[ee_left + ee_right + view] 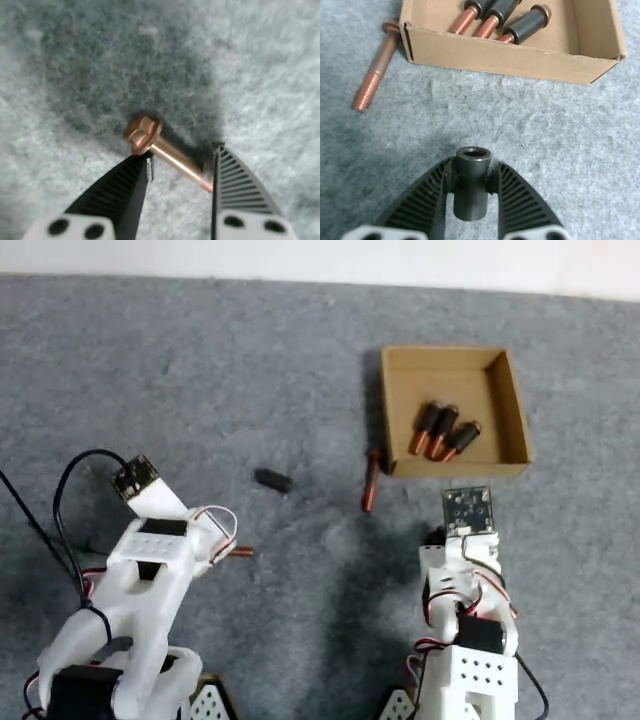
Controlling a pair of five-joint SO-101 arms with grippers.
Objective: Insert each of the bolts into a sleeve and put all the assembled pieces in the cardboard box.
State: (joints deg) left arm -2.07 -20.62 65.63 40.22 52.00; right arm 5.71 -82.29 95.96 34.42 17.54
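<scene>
The left gripper, at the lower left of the high view, stands open over a copper-coloured hex-headed metal bolt slantwise between its jaws. The right gripper, at the lower right there, clamps a short black cylindrical sleeve upright, its bore showing. The shallow brown cardboard box sits in the upper right of the high view and holds three sleeved bolts. A second loose copper bolt lies just beside its near left corner. Another small black sleeve lies near the centre.
</scene>
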